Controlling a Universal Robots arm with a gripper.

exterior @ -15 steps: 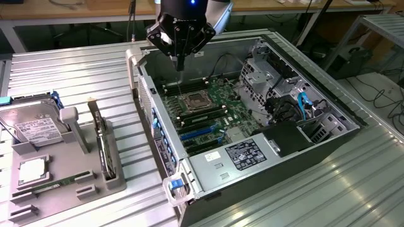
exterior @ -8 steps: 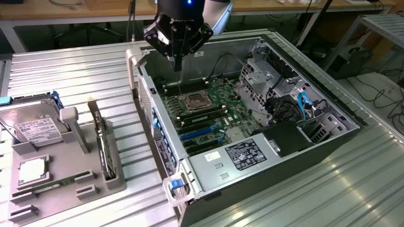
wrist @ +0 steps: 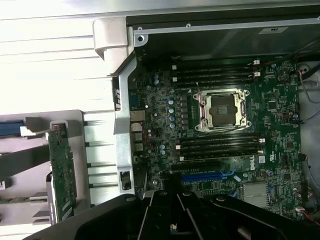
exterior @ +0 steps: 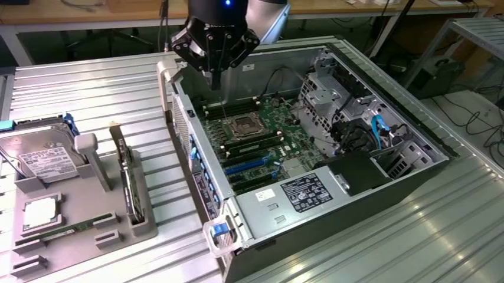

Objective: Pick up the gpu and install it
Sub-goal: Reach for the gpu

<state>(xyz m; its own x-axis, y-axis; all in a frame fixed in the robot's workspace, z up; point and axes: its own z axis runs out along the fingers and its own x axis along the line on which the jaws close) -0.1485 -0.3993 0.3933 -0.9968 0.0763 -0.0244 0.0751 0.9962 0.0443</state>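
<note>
The gpu [exterior: 126,177] is a thin dark card standing on its edge in a slot of the grey holder [exterior: 146,227], at the exterior view's left of the open computer case [exterior: 409,132]. From the wrist view, the gpu [wrist: 61,172] appears as a narrow board beside the case wall. My gripper [exterior: 215,82] hangs above the far end of the motherboard [exterior: 291,138], over the case and well apart from the card. Its fingers are shut with nothing between them. The black gripper [wrist: 172,225] sits over the open case.
The holder also carries a silver hard drive [exterior: 43,156], a processor [exterior: 39,213] and a green memory stick [exterior: 67,231]. On the board are an open processor socket [wrist: 222,110] and blue slots [exterior: 248,166]. A power supply [exterior: 303,194] and drive cage [exterior: 331,88] fill the case's other parts.
</note>
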